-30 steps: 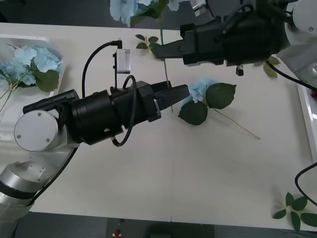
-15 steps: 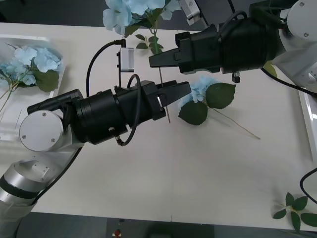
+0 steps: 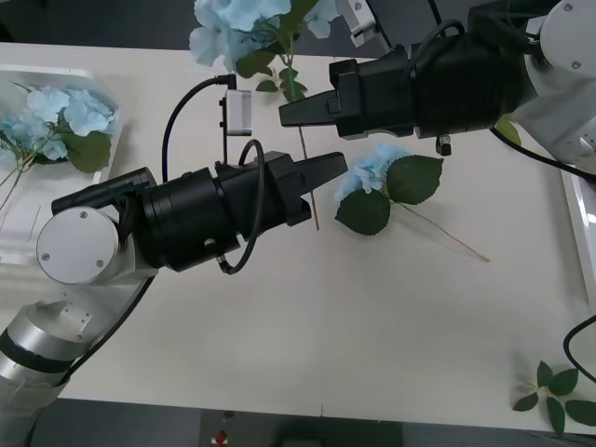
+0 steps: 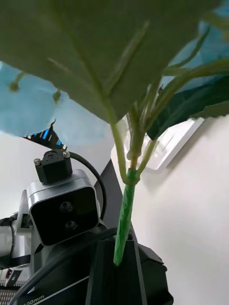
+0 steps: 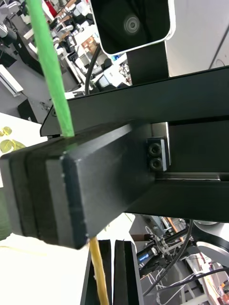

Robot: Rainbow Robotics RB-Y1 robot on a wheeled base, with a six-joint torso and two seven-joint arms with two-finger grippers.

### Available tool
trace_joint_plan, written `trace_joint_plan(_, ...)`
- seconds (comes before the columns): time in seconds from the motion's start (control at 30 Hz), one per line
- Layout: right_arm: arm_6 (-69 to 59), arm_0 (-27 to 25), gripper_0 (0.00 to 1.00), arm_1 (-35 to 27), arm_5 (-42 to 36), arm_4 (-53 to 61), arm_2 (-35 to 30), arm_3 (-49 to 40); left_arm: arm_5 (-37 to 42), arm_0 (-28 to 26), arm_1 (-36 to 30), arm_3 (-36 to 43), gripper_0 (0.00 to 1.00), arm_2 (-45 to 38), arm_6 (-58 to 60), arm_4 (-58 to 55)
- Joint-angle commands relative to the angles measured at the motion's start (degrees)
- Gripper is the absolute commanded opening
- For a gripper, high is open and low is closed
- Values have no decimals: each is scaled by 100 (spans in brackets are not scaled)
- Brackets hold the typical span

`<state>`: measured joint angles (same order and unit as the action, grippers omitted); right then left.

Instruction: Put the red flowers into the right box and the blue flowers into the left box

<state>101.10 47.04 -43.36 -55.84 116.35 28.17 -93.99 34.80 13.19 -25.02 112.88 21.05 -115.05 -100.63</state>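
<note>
Right gripper [image 3: 291, 112]: raised above the table's far middle, black fingers clamped on the thin stem of a blue flower [image 3: 240, 20]; bloom held high at the far edge, stem end hanging below the fingers.
Left gripper [image 3: 337, 168]: just beneath and nearer than the right gripper, at the hanging stem; grip state cannot be told.
Second blue flower [image 3: 372, 168]: lying flat on the table [image 3: 372, 326], just right of the left gripper.
Left box [image 3: 28, 219]: at the table's left edge, blue flowers [image 3: 60, 116] inside.
Right box [image 3: 582, 219]: rim seen at the table's right edge.
</note>
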Motion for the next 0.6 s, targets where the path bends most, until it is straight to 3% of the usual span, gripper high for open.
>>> trace_joint_plan(0.03, 235, 139, 100, -120, 38, 29, -119, -146, -43, 87, -73, 191, 0, -48, 141, -54)
trace_joint_plan(0.6, 235, 139, 100, -120, 38, 29, -119, -146, -43, 87, -73, 191, 0, -66, 141, -54)
